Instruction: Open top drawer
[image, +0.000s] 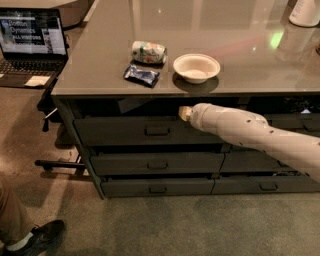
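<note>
The top drawer (125, 132) is a wide dark grey front under the left part of the tabletop, with a small loop pull (157, 131) at its centre. A dark gap shows above its front. My gripper (185, 114) is at the end of the white arm that reaches in from the right. It sits at the drawer's upper edge, just right of and above the pull, below the table's lip. Its tip is a small pale stub; I cannot tell whether it touches the drawer.
On the grey table (240, 45) are a white bowl (196, 67), a can on its side (148, 51), a blue packet (142, 75) and a white container (305, 12). Lower drawers (157, 164) sit beneath. A laptop (31, 42) is at left, a person's shoe (42, 237) at bottom left.
</note>
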